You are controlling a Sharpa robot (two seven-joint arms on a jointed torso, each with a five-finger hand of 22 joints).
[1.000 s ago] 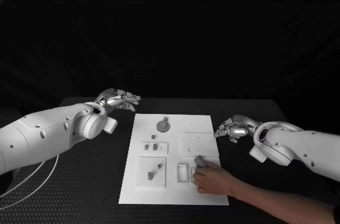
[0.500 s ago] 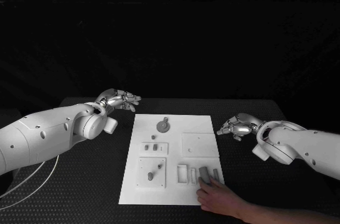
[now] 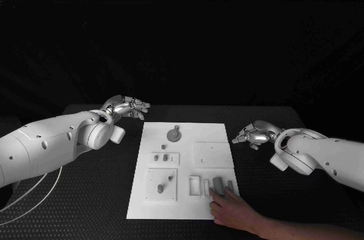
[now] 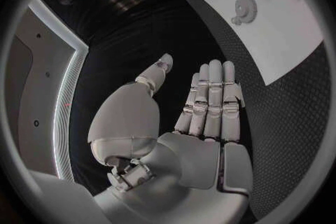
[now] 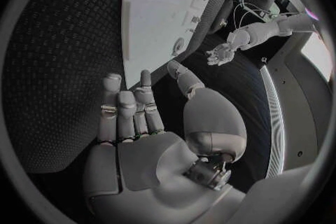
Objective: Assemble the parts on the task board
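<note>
Nearest, a person's hand [image 3: 233,210] touches a grey part [image 3: 218,185] at the near right of the task board [image 3: 185,209], which lies mid-counter [image 3: 91,198]. Seemingly the robot's own assembly has not begun. About eight parts show: two beside near-right slots, two left of them, three farther, one round part [image 3: 174,135] farthest. Both robot hands, the left [image 3: 129,107] and the right [image 3: 252,135], hover beside the board, fingers apart, holding nothing.
</note>
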